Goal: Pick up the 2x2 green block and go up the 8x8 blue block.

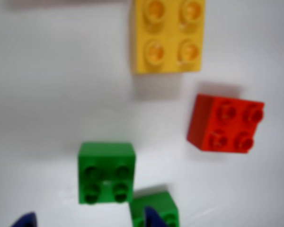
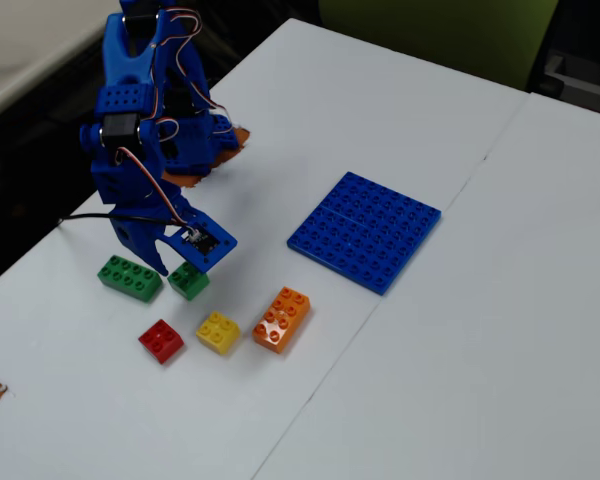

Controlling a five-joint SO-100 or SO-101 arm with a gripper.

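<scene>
Gripper (image 2: 165, 262) hangs low over the white desk (image 2: 460, 350), fingers (image 1: 23, 220) spread and holding nothing, tips at the 2x2 green block (image 2: 189, 281), which sits flat on the desk just right of the long green brick (image 2: 130, 278) in the fixed view. Wrist view shows the 2x2 green studs-up between the finger tips, yellow brick (image 1: 168, 35) and red brick (image 1: 226, 124) beyond it. Blue baseplate (image 2: 365, 230) lies well apart to the right in the fixed view, bare, with an orange brick (image 2: 282, 319) near its lower-left corner.
</scene>
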